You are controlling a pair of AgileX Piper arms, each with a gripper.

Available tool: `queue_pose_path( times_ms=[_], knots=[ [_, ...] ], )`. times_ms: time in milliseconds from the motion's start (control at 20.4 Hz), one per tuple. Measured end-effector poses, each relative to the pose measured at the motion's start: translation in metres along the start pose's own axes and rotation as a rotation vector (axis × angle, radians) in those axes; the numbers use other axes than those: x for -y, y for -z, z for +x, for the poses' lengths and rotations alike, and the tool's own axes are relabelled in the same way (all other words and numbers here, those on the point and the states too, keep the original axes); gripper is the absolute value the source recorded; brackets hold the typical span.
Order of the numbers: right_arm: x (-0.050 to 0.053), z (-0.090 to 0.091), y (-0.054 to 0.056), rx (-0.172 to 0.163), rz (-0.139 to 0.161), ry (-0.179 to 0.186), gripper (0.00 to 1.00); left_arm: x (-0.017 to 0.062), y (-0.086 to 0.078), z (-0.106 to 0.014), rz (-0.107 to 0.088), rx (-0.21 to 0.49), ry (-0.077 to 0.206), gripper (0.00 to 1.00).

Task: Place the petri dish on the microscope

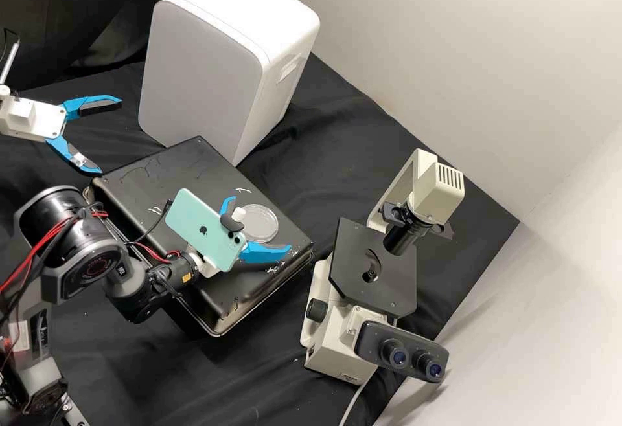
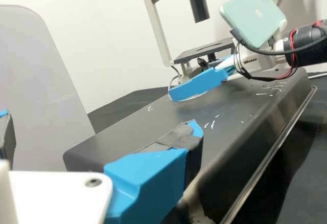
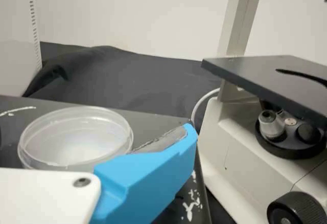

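High view, worktop (image 1: 337, 147): covered with creased black cloth, running back to the corner of the room.
Room: plain white walls (image 1: 492, 57) close behind and to the right of the worktop; dark curtain (image 1: 97, 11) hanging at the back left.
White box (image 1: 220, 57): tall, with rounded corners, standing at the back of the worktop, just behind the tray.
Tray (image 1: 162, 173): black, turned upside down, marked with white scratches, lying on the cloth between box and microscope.
Petri dish (image 1: 258, 221): clear and round, lying flat on the upturned tray near the corner toward the microscope, apart from the stage.
Microscope (image 1: 337, 329): white body, black stage (image 1: 389, 283), dark eyepieces at the front; standing just right of the tray.
Right gripper (image 1: 259, 226): low over the tray, fingers (image 3: 153, 162) spread wide with the dish between them; touching it or not, cannot tell. Mint-green phone (image 1: 204, 228) clamped on the wrist.
Left gripper (image 1: 107, 134): at the left, beside the far corner of the tray, fingers (image 2: 153, 178) spread wide, holding nothing.
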State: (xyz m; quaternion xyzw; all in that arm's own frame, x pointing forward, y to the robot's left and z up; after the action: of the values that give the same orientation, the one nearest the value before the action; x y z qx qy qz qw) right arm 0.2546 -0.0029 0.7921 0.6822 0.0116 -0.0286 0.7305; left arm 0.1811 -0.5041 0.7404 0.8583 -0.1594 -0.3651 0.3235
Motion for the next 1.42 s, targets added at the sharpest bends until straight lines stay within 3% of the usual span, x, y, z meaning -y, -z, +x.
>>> queue_pose_path(
  times_ms=[98,196,392,1175,1224,1420],
  knots=[
    [0.003,0.001,-0.002,0.006,0.001,0.011,1.00,0.0000,0.000,0.000,-0.001,0.000,0.000,1.00],
    [0.007,0.002,-0.004,0.014,0.001,0.028,1.00,0.0002,0.000,0.000,-0.016,0.000,0.001,1.00],
    [0.006,0.005,-0.003,0.005,0.001,0.018,1.00,0.0011,0.002,0.001,-0.028,0.000,0.004,1.00],
    [0.011,0.014,-0.004,0.001,0.006,0.018,1.00,0.0003,0.002,0.002,-0.026,0.000,0.001,1.00],
    [0.011,0.014,-0.004,0.001,0.006,0.018,0.00,0.0003,0.002,0.002,-0.026,0.000,0.001,1.00],
    [0.011,0.014,-0.004,0.001,0.006,0.018,0.00,0.0003,0.002,0.002,-0.026,0.000,0.001,1.00]
  ],
)
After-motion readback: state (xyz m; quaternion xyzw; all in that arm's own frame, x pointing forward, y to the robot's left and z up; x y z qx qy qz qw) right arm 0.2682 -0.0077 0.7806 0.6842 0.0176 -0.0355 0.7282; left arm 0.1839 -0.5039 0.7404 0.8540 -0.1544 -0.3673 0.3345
